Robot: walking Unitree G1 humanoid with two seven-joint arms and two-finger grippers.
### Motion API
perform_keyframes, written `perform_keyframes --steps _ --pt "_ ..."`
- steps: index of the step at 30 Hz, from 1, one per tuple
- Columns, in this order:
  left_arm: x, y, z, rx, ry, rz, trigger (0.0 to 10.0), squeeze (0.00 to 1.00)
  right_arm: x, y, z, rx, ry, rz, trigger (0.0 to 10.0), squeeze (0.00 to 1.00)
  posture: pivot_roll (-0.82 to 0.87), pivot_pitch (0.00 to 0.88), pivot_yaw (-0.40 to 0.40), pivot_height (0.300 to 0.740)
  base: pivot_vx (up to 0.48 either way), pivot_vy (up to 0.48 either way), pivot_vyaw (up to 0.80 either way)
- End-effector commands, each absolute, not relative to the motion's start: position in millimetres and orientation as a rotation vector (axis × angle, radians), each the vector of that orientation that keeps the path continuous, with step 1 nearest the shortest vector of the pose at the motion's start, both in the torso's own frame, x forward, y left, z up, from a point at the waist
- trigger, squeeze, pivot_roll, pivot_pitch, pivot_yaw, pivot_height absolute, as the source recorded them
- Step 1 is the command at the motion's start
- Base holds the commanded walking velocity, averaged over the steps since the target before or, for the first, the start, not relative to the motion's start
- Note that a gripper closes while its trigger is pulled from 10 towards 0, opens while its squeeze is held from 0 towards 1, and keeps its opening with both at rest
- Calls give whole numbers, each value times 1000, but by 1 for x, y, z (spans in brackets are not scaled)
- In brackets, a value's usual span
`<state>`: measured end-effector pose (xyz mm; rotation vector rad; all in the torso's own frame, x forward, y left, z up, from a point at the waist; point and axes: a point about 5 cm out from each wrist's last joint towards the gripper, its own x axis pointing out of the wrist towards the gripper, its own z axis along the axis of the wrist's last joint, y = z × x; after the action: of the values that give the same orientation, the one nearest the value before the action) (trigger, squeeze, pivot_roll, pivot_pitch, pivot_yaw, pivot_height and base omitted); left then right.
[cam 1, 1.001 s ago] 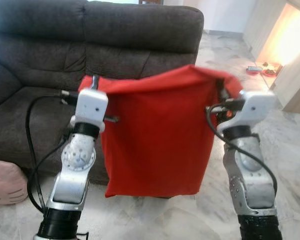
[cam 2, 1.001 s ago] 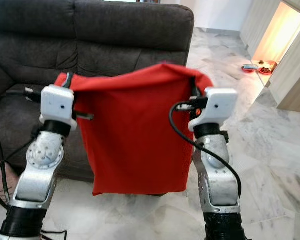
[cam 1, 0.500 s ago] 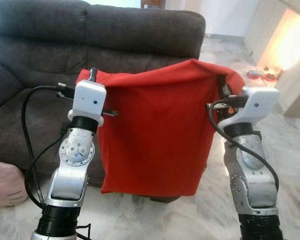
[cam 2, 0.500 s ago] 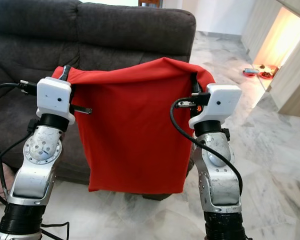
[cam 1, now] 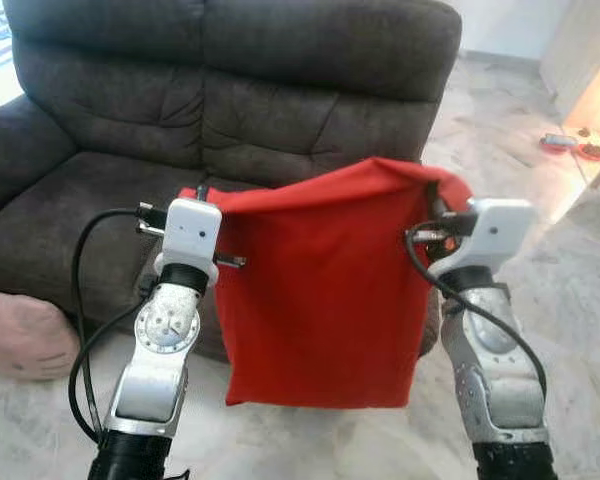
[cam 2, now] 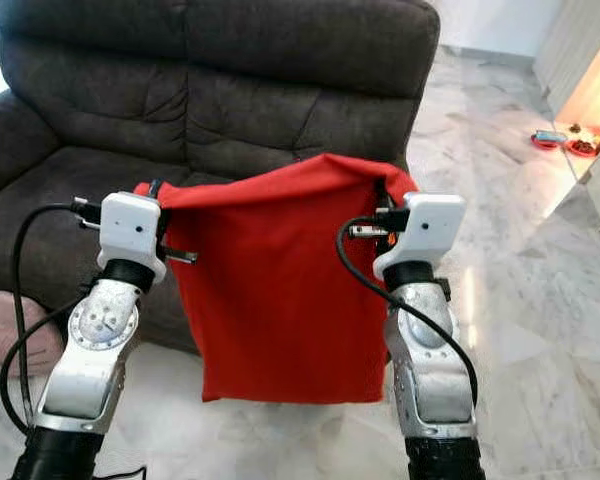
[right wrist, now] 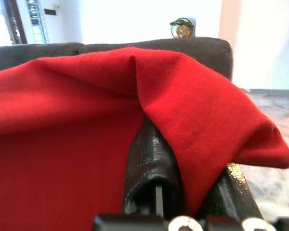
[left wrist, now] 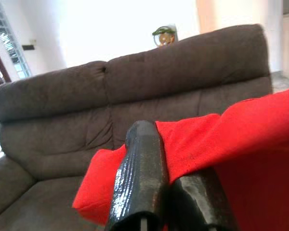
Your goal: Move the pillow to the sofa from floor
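A red pillow (cam 1: 325, 285) hangs flat in the air between my two arms, in front of the dark grey sofa (cam 1: 230, 110). My left gripper (cam 1: 195, 192) is shut on the pillow's upper left corner; its black fingers (left wrist: 139, 178) pinch the red cloth (left wrist: 221, 139). My right gripper (cam 1: 438, 195) is shut on the upper right corner, with red cloth (right wrist: 197, 110) draped over its fingers (right wrist: 151, 163). The pillow's lower edge hangs above the marble floor (cam 1: 310, 440), just before the sofa's seat front.
A pink cushion (cam 1: 15, 335) lies on the floor at the sofa's left end. The sofa seat (cam 1: 80, 215) stretches behind the pillow. Small red dishes (cam 1: 580, 145) sit on the floor at the far right, near a bright doorway.
The view has shifted and more of the sofa seat and back shows now. Both grippers keep hold of the pillow's top corners, which sit lower in the picture than before.
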<state>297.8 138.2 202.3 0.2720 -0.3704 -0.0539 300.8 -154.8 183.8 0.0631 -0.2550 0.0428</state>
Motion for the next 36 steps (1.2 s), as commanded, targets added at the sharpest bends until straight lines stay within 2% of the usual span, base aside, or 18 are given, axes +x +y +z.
perform_keyframes --steps 1,8,20,27,36 --pt "295 139 215 262 -436 -46 10000 0 300 -165 191 61 -298 -7 10000 0 55 18 -56 740 0 0 0" --pt "296 140 213 263 -427 -44 10000 0 300 -169 183 64 -276 -27 10000 0 57 18 -54 740 0 36 0" --pt "296 139 213 263 -424 -53 10000 0 301 -172 182 82 -275 -56 10000 0 57 18 -51 740 0 313 0" --pt "296 139 214 262 -427 -50 10000 0 302 -172 182 82 -271 -61 10000 0 56 20 -52 740 0 319 -684" --pt "296 140 214 263 -426 -45 10000 0 303 -171 182 78 -272 -65 10000 0 57 18 -54 740 0 321 0"
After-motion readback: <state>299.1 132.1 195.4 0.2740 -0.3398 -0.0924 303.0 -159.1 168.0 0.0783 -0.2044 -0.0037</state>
